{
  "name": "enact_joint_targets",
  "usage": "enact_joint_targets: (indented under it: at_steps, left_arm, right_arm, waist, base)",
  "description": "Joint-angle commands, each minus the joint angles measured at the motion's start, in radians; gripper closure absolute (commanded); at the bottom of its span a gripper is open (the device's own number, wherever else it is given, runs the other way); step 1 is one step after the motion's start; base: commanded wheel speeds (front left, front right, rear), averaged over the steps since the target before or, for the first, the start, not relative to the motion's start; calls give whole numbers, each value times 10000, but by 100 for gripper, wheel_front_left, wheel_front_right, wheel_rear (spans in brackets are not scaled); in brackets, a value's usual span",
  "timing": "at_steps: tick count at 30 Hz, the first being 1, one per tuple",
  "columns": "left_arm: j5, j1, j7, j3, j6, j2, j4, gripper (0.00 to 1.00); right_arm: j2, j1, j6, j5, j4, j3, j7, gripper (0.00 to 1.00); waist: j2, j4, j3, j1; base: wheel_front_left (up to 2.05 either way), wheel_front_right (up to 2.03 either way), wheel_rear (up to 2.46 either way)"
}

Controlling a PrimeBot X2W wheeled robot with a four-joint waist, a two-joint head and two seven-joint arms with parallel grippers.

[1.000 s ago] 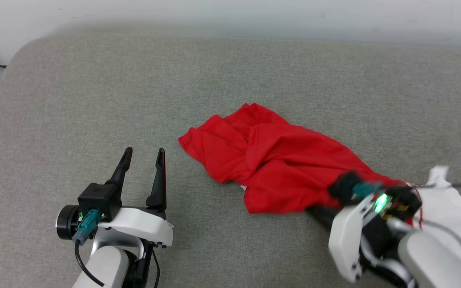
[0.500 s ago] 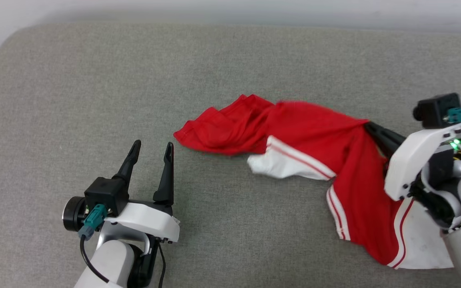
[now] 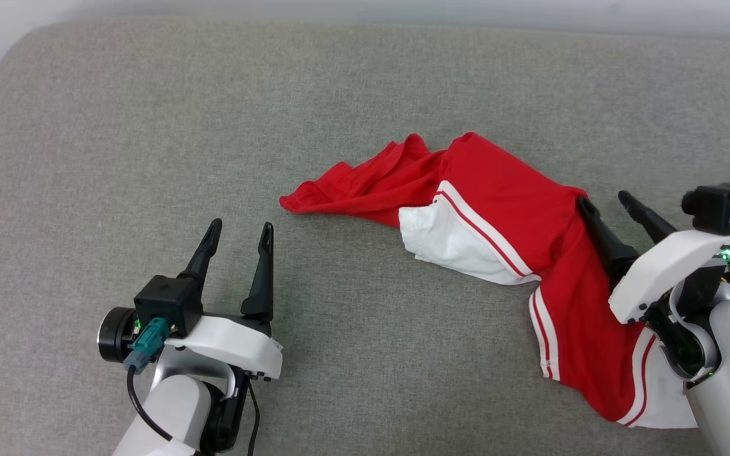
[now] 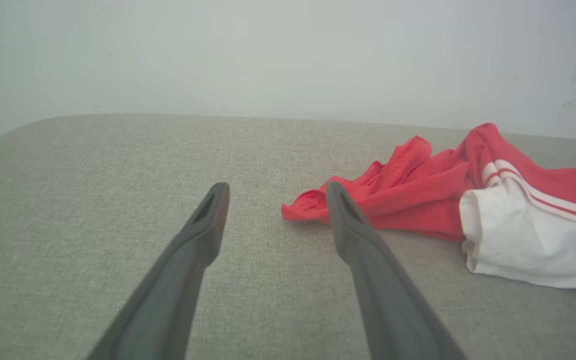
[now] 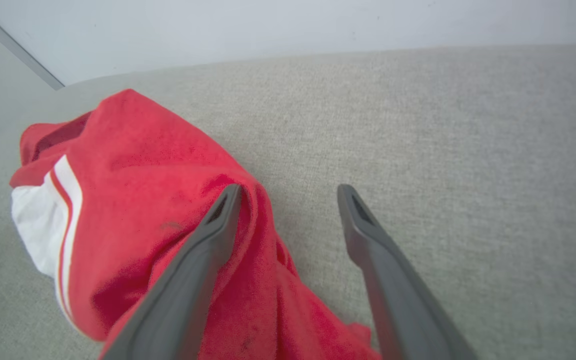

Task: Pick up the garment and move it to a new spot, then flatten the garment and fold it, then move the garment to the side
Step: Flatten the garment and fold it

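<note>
The garment (image 3: 504,215) lies bunched in a curved rope across the grey padded surface (image 3: 149,126), right of centre. One white sleeve (image 3: 447,244) is turned up in the middle and a narrow red end (image 3: 305,201) trails toward the robot's left. The right gripper (image 3: 604,201) sits at the garment's right flank with its jaws spread wide and nothing between them. One finger lies along a raised red fold and the other over bare surface; whether that finger presses on the cloth or only passes over it is hard to tell from the right wrist view. The left gripper (image 3: 241,225) is equally wide open and empty, well short of the red end. Moving to a new spot looks done, so flattening seems to be the step in hand. To do it well, each gripper should take one layer at an edge, not a bunched handful. The left should pinch the trailing red end, the right an edge near the striped trim (image 3: 545,329). They should then draw apart low over the surface until the twist comes out and the sleeve falls flat.
</note>
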Motion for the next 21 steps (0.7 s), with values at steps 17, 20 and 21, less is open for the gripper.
enact_joint_targets:
  at_steps: [17, 20, 21]
  left_arm:
    - [-283, -359, 1522, -841, -806, 161, -202, 0]
    - [-557, -635, 2758, -1241, -1160, 128, -65, 0]
    - [-652, -753, 3165, -1342, -1262, 141, -2, 0]
  right_arm:
    - [1841, 2544, -9, -3686, -3330, -1837, -3203, 0]
    - [2119, 3147, -9, -3912, -4099, -1889, -3040, 0]
    - [2195, 3316, -9, -3942, -4325, -1854, -2968, 0]
  waist:
    - [0, -915, -1092, -1]
    - [0, -1141, -1131, -1]
    - [0, -1239, -1133, -1]
  base:
    - [0, 0, 0]
    - [0, 0, 0]
    - [0, 0, 0]
